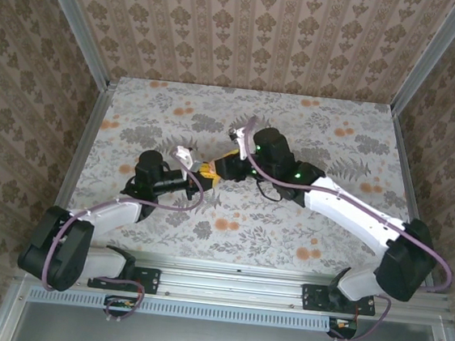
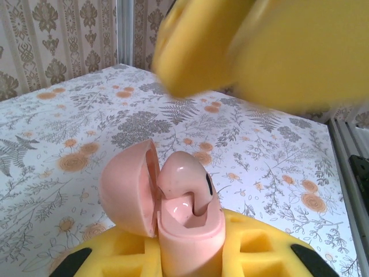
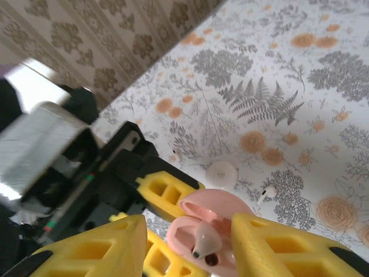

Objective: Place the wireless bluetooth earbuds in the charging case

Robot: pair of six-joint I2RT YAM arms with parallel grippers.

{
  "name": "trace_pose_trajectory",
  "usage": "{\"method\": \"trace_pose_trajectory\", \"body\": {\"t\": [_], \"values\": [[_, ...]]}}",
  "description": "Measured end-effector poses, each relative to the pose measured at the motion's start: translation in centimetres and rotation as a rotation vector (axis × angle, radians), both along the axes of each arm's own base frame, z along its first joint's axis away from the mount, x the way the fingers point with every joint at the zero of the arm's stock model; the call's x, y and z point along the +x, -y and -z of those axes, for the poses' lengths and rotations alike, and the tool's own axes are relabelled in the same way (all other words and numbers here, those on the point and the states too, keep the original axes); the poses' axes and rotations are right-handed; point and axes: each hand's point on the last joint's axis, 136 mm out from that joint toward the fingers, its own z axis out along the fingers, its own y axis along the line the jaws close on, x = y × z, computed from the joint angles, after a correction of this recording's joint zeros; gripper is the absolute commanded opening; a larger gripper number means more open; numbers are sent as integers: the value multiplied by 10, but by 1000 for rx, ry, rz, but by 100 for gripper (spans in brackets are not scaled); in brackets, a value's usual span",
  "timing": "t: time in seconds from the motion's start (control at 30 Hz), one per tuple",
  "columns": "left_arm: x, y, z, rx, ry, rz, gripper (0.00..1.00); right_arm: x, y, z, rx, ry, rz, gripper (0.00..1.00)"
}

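1. Yellow fingers (image 2: 262, 254) of the left gripper (image 2: 189, 254) sit at the bottom edge of its wrist view. They are clamped on the lower body of the pink charging case (image 2: 190, 234), which stands upright between them, raised off the table (image 2: 277, 156).
2. From the near-left corner the left arm (image 1: 117, 212) reaches low toward the table's middle. The right arm (image 1: 346, 207) stretches in from the near-right corner, and the two grippers meet nose to nose near the centre.
3. Over the case hangs the right gripper (image 3: 187, 228), jaws apart, one yellow finger on each side and gripping nothing. From the left wrist its fingers are a yellow blur overhead.
4. On the case, the lid (image 2: 127, 190) is swung open to the left. One pink earbud (image 2: 184, 176) sits in the well, tilted, its rounded head rising above the rim.
5. A white earbud (image 3: 266, 193) lies on the table beyond the case, near a small round white piece (image 3: 222, 173) I cannot identify.
6. Pale cloth printed with grey ferns and orange flowers covers the table. Beige damask wallpaper (image 1: 251, 26) lines three sides, and an aluminium rail (image 1: 224, 280) runs along the near edge.
7. Both grippers' fingers are matte plastic with square cut-outs, while the case is glossy, smooth and rounded.
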Motion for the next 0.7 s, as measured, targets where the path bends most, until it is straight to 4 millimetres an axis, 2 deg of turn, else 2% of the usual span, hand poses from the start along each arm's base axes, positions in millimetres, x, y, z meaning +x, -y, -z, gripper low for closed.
{"method": "trace_pose_trajectory", "body": {"t": [0.13,0.23,0.5,0.7], "values": [[0,0,-6,7,60,-19,15,-14,16,-36,79,4,42,44],[-6,3,-9,15,114,-19,14,-23,25,-48,114,-34,93,43],[-8,0,-5,47,174,-58,14,-35,41,-17,99,-283,248,43],[-10,1,-8,52,204,-61,14,-32,36,-3,116,-372,293,42]]}}
